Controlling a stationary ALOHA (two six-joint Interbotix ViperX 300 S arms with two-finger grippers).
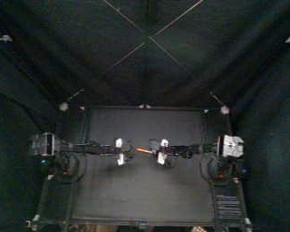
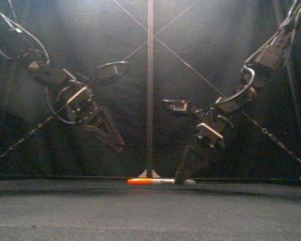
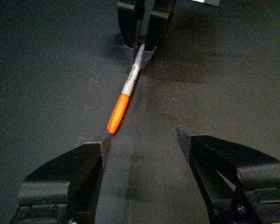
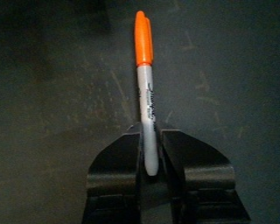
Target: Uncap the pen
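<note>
Front view, left of centre: left gripper (image 2: pixel 116 141) hangs above the table (image 2: pixel 65 212), jaws apart, nothing between them. Bottom centre: pen (image 2: pixel 160 181) is held level just above the table, orange cap (image 2: pixel 140 181) pointing to the picture's left, grey barrel to the right. Just right of centre: right gripper (image 2: pixel 187 175) is down at table level, jaws clamped on the barrel end, cap still on.

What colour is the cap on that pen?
Bright orange; the cap shows best in the right wrist view, atop the pen's grey printed barrel.
</note>
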